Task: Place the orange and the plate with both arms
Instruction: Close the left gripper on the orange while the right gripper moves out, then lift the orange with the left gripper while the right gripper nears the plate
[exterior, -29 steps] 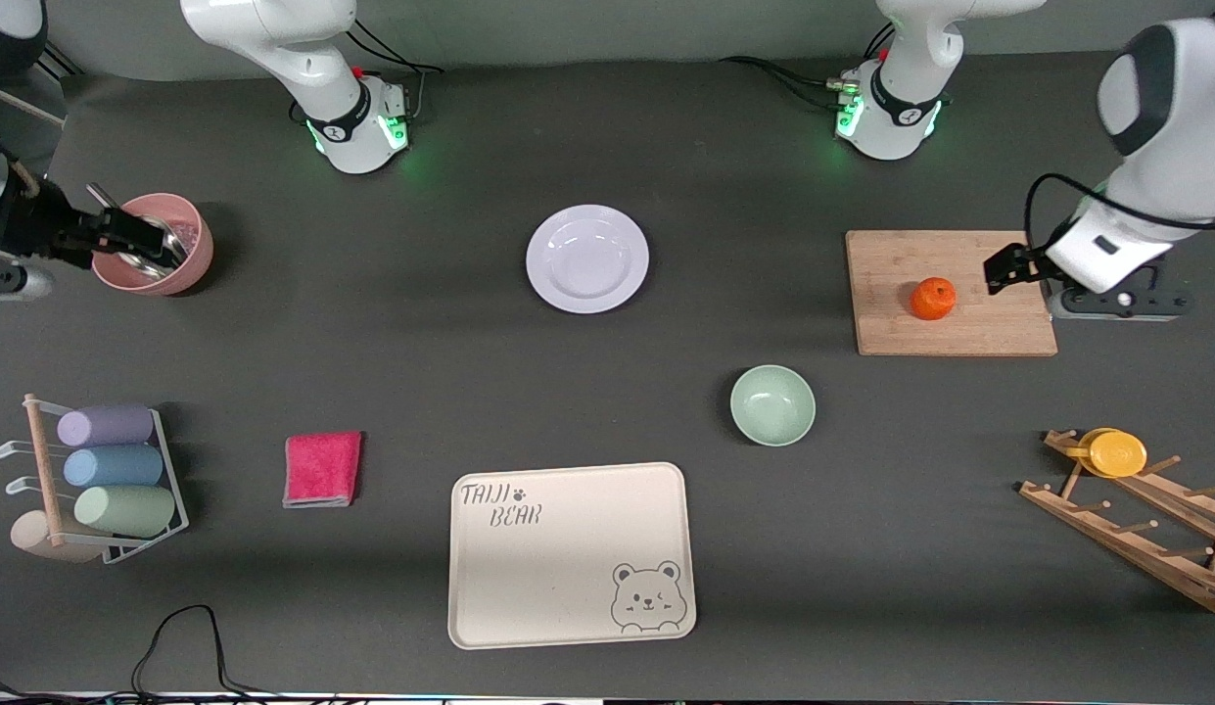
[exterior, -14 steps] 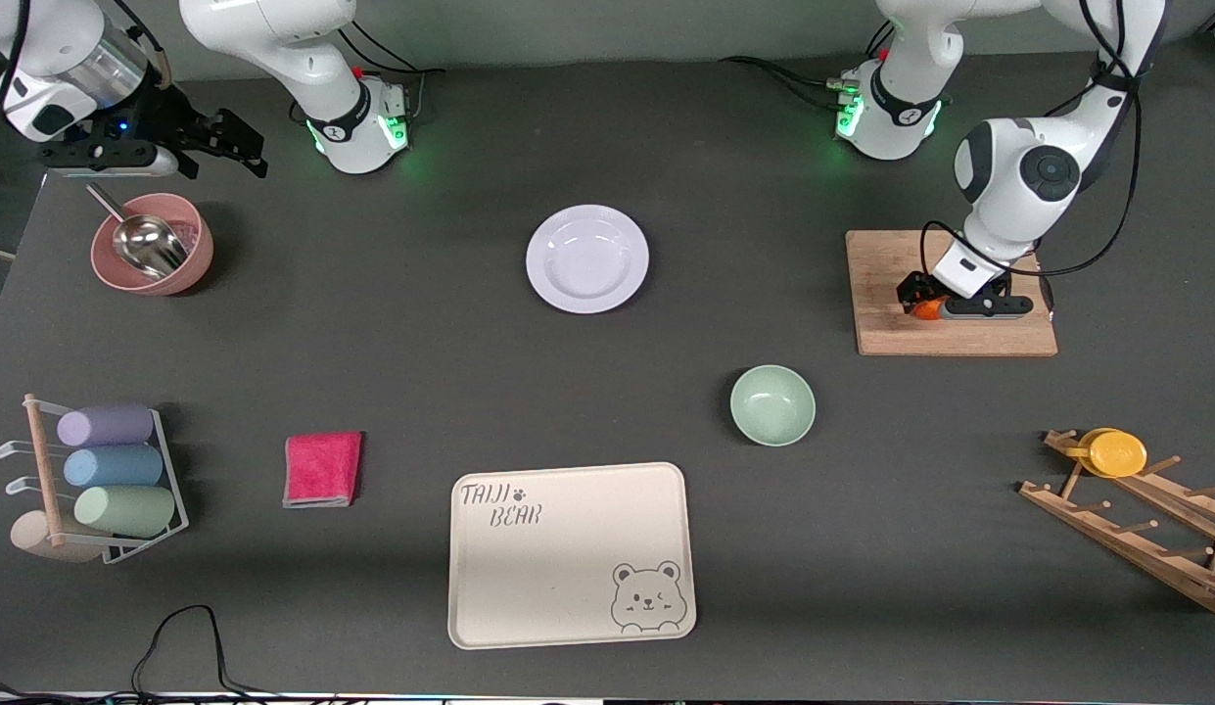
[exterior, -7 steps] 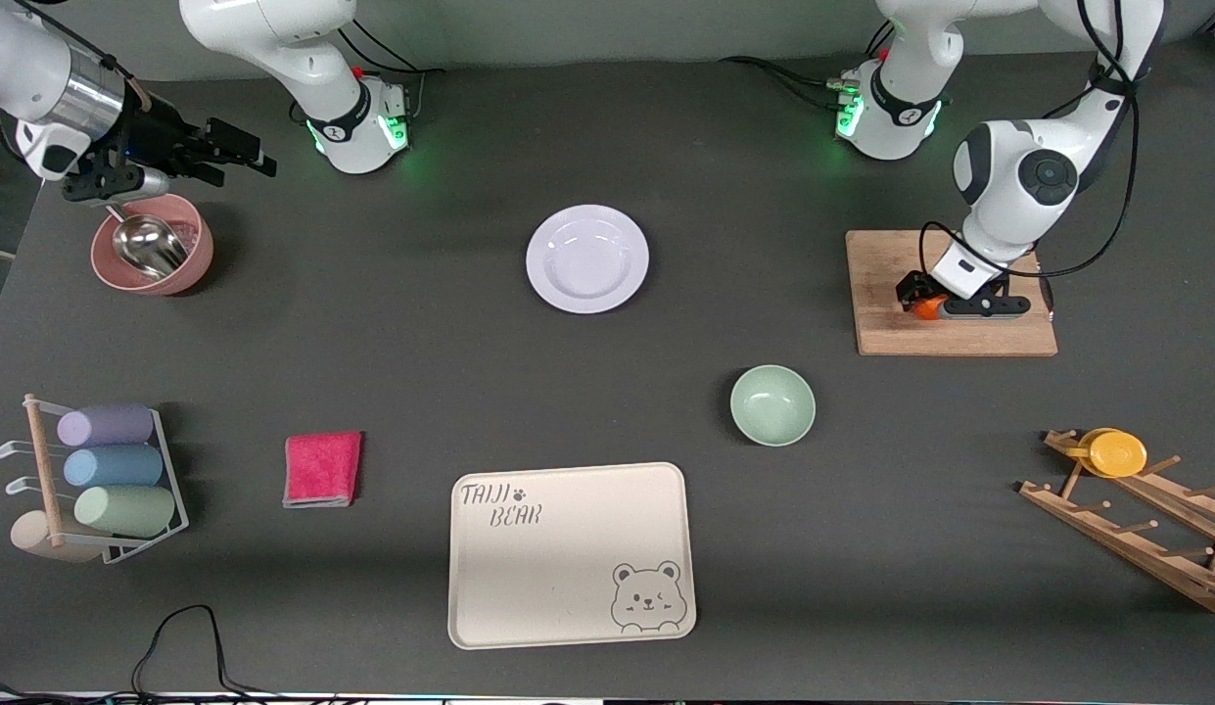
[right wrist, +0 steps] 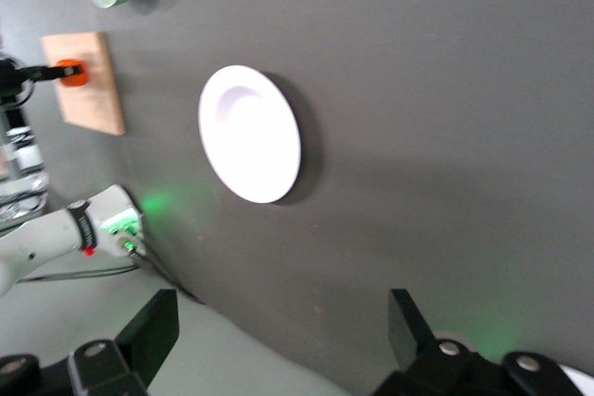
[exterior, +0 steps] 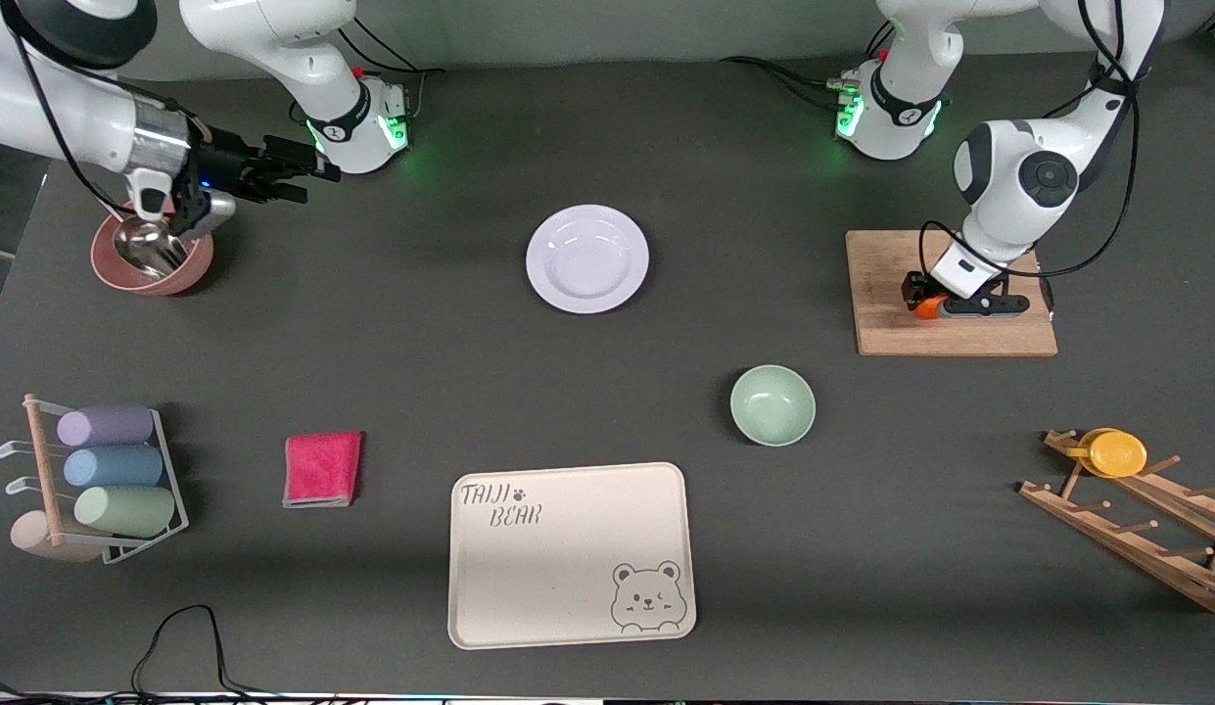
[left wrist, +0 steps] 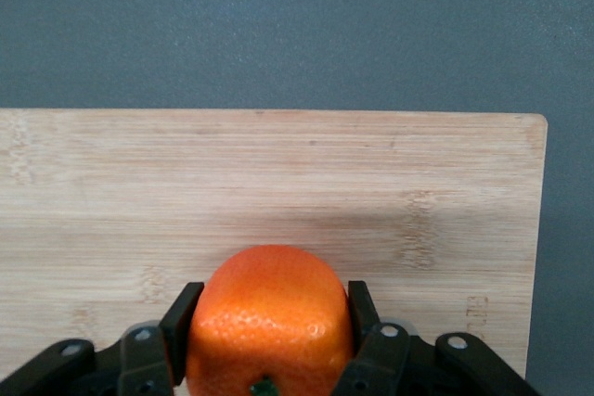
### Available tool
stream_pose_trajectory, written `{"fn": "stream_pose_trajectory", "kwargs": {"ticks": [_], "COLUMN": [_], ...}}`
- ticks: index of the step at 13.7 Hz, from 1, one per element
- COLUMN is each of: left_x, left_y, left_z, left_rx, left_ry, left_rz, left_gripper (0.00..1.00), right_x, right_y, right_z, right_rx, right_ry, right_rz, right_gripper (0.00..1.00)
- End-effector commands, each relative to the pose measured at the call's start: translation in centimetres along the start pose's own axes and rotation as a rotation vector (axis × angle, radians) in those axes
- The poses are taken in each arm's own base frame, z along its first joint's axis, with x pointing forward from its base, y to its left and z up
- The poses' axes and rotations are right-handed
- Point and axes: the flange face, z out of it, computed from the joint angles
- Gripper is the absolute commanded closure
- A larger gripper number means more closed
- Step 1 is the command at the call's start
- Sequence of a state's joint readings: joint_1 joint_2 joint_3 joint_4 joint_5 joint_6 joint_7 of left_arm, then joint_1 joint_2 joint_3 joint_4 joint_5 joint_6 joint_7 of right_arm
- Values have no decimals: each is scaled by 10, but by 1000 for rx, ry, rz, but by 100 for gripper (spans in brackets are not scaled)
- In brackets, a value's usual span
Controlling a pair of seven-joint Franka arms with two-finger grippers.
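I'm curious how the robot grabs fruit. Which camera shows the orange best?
The left wrist view: the orange is close up at the bottom, pinched between the left gripper fingers on the cutting board. The front view shows only an orange sliver under the gripper; the right wrist view shows a far-off speck.

Left arm reaches down, elbow bent, its left gripper (exterior: 922,299) low with both fingers (left wrist: 181,317) clamped tight. Right arm extends along its own end of the table; right gripper (exterior: 308,173) held tilted downward in the air, fingers (right wrist: 153,326) spread wide.
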State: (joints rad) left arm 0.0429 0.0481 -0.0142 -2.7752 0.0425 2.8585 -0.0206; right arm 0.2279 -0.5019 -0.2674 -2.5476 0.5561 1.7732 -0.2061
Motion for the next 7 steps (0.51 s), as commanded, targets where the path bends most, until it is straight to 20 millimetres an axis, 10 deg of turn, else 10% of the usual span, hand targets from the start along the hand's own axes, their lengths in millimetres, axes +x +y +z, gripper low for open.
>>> {"fn": "stream_pose_trajectory", "kwargs": {"ticks": [1,7], "left_x": [-7,13], "left_y": [-1,-2], "left_z": [-2,-51], "left_rx": [4,14], "left_ry": [-18,-29], "left_rz": [-9,5], "left_gripper": [100,100], "right_x": [10,32], "right_y": [17,72], "right_z": [27,93], "right_rx": [94,279], "right_ry": [11,27], "right_rz": [-28,-103], "right_gripper": [0,0]}}
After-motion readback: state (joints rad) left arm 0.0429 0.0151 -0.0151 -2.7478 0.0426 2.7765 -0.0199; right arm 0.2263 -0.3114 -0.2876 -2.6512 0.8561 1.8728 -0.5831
